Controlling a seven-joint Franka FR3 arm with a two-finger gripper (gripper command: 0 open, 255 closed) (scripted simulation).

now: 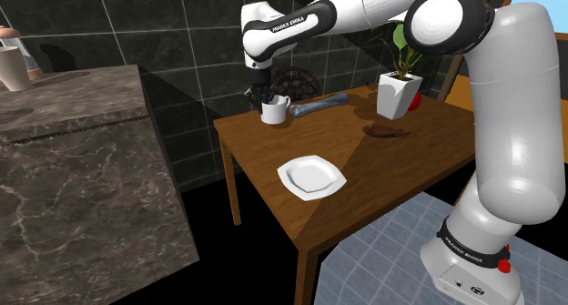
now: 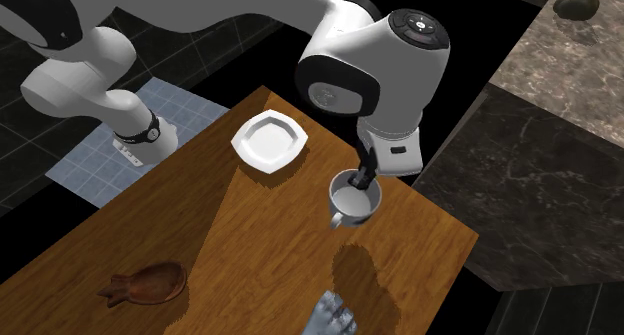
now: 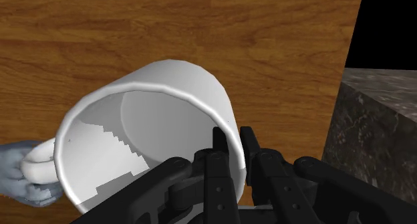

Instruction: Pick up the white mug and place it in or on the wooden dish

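- While the pincer [image 3: 231,132] is narrowed onto the wall of the white mug [image 3: 144,122], one finger inside the rim and one outside, we count the mug as held.
- We judge the rim was chosen because the mug's body looks too broad to straddle. The handle points away from the fingers, so it stays out of their way.
- In the shoulder view the mug is up and slightly left of the white plate [image 1: 311,177]. We cannot tell if it has left the tabletop [image 1: 410,167].
- The wooden dish [image 1: 387,130] lies up and right of the plate, well apart from the mug and bare, so nothing blocks a drop-in.
- We expect a lift next, then a carry past the plate. A thin wall pinch may let the mug swing.
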